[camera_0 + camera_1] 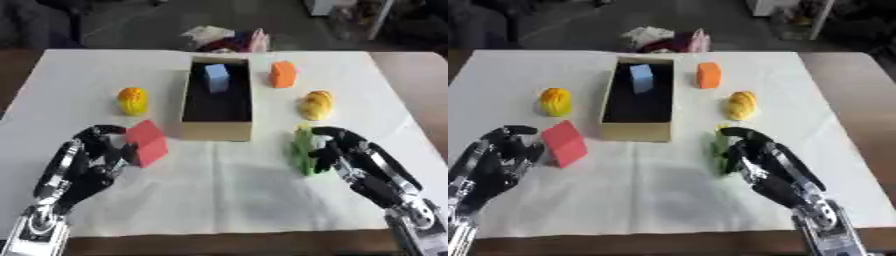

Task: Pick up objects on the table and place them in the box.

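So both hands are keeping still here. The left hand (92, 160) has its fingers curled just beside the red block (147, 143), which sits just in front of the box's left corner. The right hand (754, 155) is curled against the green thing (721, 148); I can't tell if it's actually pinched yet.

If it were me, I'd get the thumb properly behind each piece before lifting, then raise them high enough to clear the front wall of the box (216, 131) and drop them toward the near end, since a blue block (216, 78) already stands at the far end.

Also waiting on the white-covered worktop (219, 200): a yellow piece (132, 100) left of the box, another yellow one (317, 104) on the right, and an orange block (282, 74) beside the far right wall. The right-hand yellow one sits just beyond the green thing, so watch the knuckles on the way up.
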Robot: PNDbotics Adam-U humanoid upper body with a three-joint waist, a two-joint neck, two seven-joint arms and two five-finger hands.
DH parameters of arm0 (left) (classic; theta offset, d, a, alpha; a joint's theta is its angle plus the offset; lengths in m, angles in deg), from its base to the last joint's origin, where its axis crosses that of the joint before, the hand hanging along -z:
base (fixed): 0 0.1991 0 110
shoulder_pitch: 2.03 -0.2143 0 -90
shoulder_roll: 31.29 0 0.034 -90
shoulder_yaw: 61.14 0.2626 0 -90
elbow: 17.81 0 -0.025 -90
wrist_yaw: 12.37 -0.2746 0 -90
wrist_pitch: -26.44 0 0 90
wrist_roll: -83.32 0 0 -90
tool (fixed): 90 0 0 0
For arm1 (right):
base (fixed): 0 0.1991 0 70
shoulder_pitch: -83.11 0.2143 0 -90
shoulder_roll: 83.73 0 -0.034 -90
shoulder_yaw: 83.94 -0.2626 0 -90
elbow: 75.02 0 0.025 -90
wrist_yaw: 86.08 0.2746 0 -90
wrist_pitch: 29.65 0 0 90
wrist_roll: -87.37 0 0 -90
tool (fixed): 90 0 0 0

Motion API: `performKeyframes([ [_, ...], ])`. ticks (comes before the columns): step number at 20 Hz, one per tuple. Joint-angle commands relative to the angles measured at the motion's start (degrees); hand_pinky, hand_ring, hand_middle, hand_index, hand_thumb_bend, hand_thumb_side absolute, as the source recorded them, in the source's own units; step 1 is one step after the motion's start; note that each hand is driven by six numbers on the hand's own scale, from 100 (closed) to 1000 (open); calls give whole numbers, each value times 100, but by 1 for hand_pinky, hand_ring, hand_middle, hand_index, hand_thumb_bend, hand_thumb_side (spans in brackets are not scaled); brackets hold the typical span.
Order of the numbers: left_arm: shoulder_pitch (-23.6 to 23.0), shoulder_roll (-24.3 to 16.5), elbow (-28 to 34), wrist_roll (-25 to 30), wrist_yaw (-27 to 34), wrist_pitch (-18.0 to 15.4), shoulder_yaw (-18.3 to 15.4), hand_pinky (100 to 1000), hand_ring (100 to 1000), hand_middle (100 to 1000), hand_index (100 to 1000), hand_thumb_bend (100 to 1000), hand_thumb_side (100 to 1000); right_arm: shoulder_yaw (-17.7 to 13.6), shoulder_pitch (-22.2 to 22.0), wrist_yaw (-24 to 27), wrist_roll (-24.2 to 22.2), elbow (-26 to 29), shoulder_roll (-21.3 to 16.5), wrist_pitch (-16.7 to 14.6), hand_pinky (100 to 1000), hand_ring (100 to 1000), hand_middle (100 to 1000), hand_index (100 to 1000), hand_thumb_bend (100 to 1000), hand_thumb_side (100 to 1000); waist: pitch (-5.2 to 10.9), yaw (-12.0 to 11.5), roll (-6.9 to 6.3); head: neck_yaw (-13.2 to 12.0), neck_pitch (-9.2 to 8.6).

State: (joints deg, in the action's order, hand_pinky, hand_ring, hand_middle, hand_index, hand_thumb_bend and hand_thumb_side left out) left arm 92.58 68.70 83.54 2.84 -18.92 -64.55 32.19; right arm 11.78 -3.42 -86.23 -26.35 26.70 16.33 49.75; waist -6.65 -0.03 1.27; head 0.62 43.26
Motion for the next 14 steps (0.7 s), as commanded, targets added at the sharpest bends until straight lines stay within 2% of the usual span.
performKeyframes([
  [1, 83, -136, 127, -21, -19, 0, -37, 619, 383, 246, 707, 472, 419, 0, 34, -25, 7, 106, -76, -3, 747, 466, 356, 843, 100, 549, 61, 7, -8, 3, -25],
  [4, 154, -406, 215, -65, -53, 7, -97, 620, 382, 248, 709, 474, 412, -3, 28, -35, 10, 99, -83, -3, 747, 467, 357, 843, 100, 550, 69, 13, -17, 5, -25],
  [6, 242, -770, 321, -92, -94, 15, -141, 623, 388, 266, 715, 475, 408, -10, 18, -44, 21, 93, -94, -1, 747, 468, 358, 843, 100, 551, 80, 15, -37, 10, -18],
  [10, 507, -1695, 441, -127, -231, 85, -236, 636, 422, 335, 731, 482, 399, -11, 3, -59, 22, 87, -119, -3, 748, 468, 359, 843, 100, 550, 107, 35, -89, 21, -23],
  [14, 890, -2698, 308, 65, -445, 119, -169, 672, 494, 448, 757, 506, 409, -2, -9, -67, 16, 82, -145, -7, 748, 469, 359, 843, 100, 549, 126, 81, -121, 11, -42],
])
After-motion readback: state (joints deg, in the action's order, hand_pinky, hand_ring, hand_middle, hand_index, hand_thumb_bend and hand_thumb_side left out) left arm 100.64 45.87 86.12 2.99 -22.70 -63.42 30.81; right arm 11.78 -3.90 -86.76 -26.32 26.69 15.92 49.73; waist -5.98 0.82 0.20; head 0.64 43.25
